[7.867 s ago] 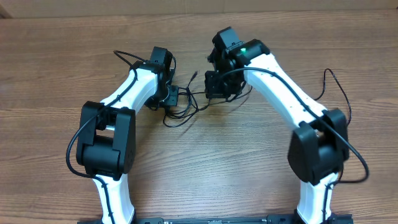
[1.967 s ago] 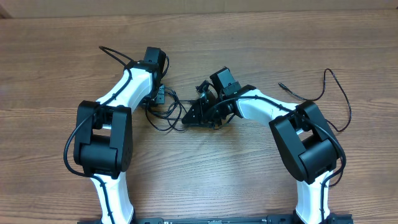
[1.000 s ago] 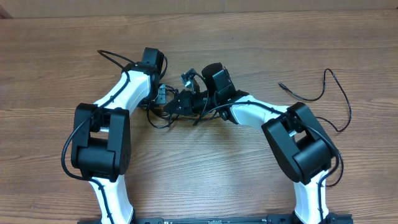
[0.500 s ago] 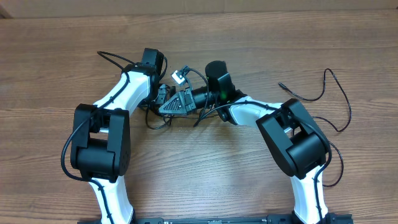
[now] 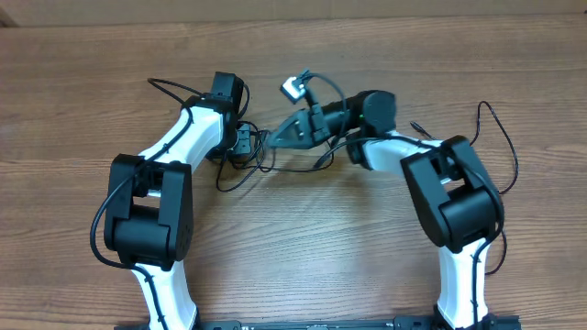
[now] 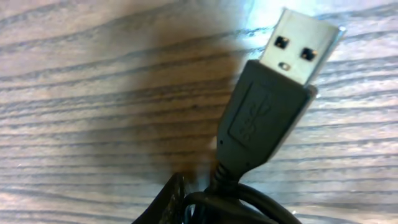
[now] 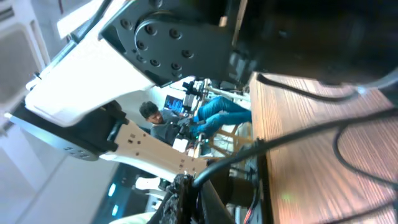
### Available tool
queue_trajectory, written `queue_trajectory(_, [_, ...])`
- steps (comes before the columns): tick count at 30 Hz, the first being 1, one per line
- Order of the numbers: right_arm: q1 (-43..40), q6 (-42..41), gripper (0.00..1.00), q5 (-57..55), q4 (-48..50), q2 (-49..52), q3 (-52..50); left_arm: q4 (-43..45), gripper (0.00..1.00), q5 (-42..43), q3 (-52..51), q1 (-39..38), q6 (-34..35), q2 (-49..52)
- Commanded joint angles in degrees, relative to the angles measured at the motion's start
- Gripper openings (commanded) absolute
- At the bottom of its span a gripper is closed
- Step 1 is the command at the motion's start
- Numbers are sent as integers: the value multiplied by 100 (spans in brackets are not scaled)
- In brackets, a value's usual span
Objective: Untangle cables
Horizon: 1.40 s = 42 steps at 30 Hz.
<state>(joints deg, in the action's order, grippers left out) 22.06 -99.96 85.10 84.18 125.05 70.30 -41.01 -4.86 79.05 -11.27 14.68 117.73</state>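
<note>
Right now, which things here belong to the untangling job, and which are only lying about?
Job: tangled cords, held by left claw and right claw; their USB plug; the separate thin cord at the right, apparently.
Only there: table; the arms' own thick wires.

Clad in white shells (image 5: 188,137), boxy black joint housings (image 5: 147,215) above the base rail (image 5: 312,324). Wired with looping thick black leads (image 5: 94,234).

Thin black cables (image 5: 246,163) bunched in loose, overlapping loops just right of the left arm (image 5: 197,133). One strand (image 7: 298,134) stretched away to its right. USB-A plug (image 6: 273,106), black body, silver shell, tilted. Separate cord (image 5: 447,142) curving loosely, far right of that arm.
</note>
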Motion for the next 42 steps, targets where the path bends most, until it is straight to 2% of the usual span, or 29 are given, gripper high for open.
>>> queue_trajectory(1, [-404, -656, 4, 313, 39, -162, 332, 61, 16, -98, -289, -33, 79, 339])
queue_trajectory(8, [-1163, -654, 4, 481, -223, -162, 378, 59, 17, -1248, -289, -26, 76, 339])
queue_trajectory(13, [-1528, -654, 4, 481, -280, -160, 376, 90, 17, -1834, -289, 24, 76, 339])
queue_trajectory(17, [-1805, -651, 4, 481, -549, -160, 376, 216, 22, -2065, -289, 199, 79, 339])
queue_trajectory(24, [-1788, -649, 4, 481, -546, -160, 308, 348, 23, -1097, -284, 365, 39, 339])
queue_trajectory(26, [-1690, -638, 19, 481, -544, -160, 278, 127, 27, -964, -153, 363, -179, 321])
queue_trajectory(30, [-1482, -444, 36, 481, -546, -160, 278, -896, 33, -918, 654, 365, -245, 271])
queue_trajectory(35, [-1237, 2, 37, 380, -828, -160, 278, -2170, 41, -90, 2127, 380, -254, 221])
queue_trajectory(36, [-1189, 240, 37, 286, -1119, -160, 278, -2391, 42, 140, 2437, 382, -271, 221])
queue_trajectory(40, [-1097, 1606, 38, -284, -2903, -160, 278, -2992, 60, 686, 3314, 422, -337, 221])
queue_trajectory(42, [-1088, 2588, 38, -737, -4072, -160, 278, -3187, 62, 732, 3497, 448, -330, 221])
